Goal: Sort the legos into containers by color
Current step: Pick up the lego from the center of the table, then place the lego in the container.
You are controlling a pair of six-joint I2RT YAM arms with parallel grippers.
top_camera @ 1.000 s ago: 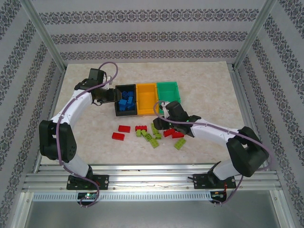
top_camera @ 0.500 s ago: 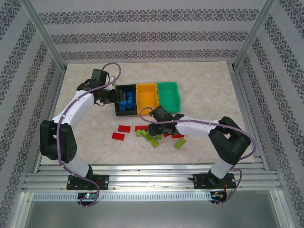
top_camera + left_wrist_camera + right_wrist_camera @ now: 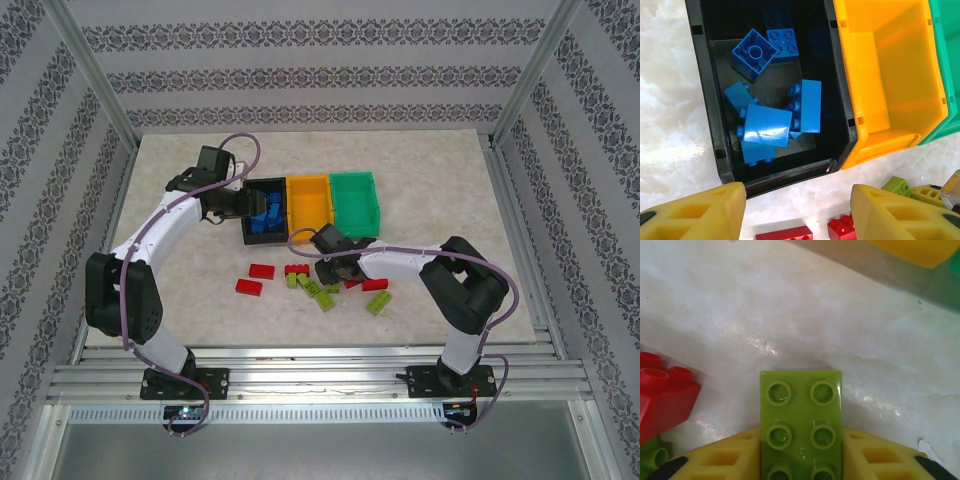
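In the right wrist view a yellow-green lego (image 3: 801,415) sits studs-up between my yellow fingers, and my right gripper (image 3: 801,445) is closing on it, low over the table. From above, that gripper (image 3: 328,266) is at the loose pile of red legos (image 3: 262,272) and yellow-green legos (image 3: 322,294). The containers stand in a row: black (image 3: 247,225), orange-yellow (image 3: 308,205), green (image 3: 352,196). Several blue legos (image 3: 767,127) lie in the black one (image 3: 705,115). My left gripper (image 3: 797,202) hangs open and holds nothing at that bin's near end (image 3: 243,207).
The orange-yellow bin (image 3: 890,65) holds nothing that I can see, and the green bin's edge (image 3: 950,60) shows beside it. Two red bricks (image 3: 785,233) lie just below the left fingers. Patterned walls and metal posts enclose the table; bare table lies right of the bins.
My right arm has swung left over the pile and its jaws are closing on the yellow-green lego. The left arm has shifted only slightly by the black bin.
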